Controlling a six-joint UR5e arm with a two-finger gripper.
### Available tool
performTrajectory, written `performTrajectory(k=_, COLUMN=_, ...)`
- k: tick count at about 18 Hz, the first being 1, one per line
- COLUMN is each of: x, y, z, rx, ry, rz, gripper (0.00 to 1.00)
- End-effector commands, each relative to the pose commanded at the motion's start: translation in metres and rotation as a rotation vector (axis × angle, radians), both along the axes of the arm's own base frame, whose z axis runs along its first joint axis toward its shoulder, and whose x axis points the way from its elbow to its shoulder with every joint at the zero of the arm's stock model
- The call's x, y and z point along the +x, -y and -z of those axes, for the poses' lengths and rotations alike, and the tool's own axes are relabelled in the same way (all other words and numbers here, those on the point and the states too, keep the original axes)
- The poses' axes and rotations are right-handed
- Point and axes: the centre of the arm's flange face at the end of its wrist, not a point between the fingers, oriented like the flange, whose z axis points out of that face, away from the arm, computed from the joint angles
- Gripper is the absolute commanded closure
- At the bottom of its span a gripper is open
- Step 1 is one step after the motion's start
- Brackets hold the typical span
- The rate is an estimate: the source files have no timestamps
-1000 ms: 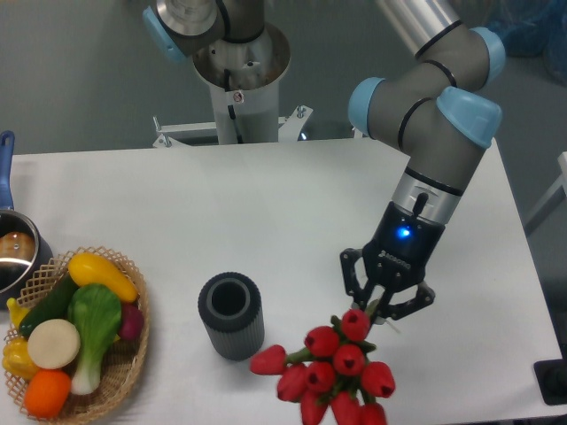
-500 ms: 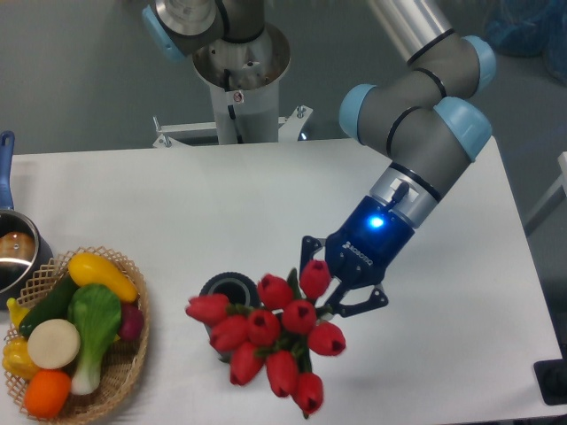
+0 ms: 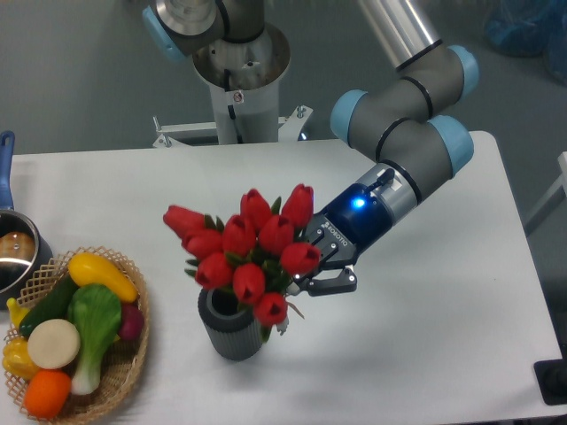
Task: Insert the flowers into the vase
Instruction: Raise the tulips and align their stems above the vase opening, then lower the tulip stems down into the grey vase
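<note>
The flowers (image 3: 246,249), a bunch of red tulip buds with green leaves, are held above and partly over the vase (image 3: 229,332). The vase is a short dark grey ribbed cylinder standing on the white table; the lowest buds cover most of its mouth. My gripper (image 3: 312,267) reaches in from the right, tilted toward the left, and is shut on the flowers' stems just behind the buds. The stems themselves are hidden by the buds and fingers, so I cannot tell whether they reach into the mouth.
A wicker basket (image 3: 124,376) of toy vegetables and fruit sits at the front left. A steel pot (image 3: 13,252) with a blue handle is at the left edge. The robot's base column (image 3: 237,84) stands behind the table.
The arm has swung left and upward, carrying the flowers from the front right of the table to above the vase, and the bunch has turned from hanging down to pointing up and left.
</note>
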Motion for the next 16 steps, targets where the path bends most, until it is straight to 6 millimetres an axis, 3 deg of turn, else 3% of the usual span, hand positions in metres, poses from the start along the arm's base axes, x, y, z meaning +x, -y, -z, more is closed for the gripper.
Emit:
performTrajectory(k=6, x=0.022, y=0.012, z=-0.014, rx=0.041, ry=0.025, rz=0.01, gripper=0.81)
performTrajectory(k=9, x=0.039, y=0.016, z=-0.012, rx=0.036, ry=0.036, rz=0.017, gripper=0.81)
performTrajectory(k=16, x=0.053, y=0.017, z=-0.001, rx=0.028, ry=0.051, rz=0.027, gripper=0.81)
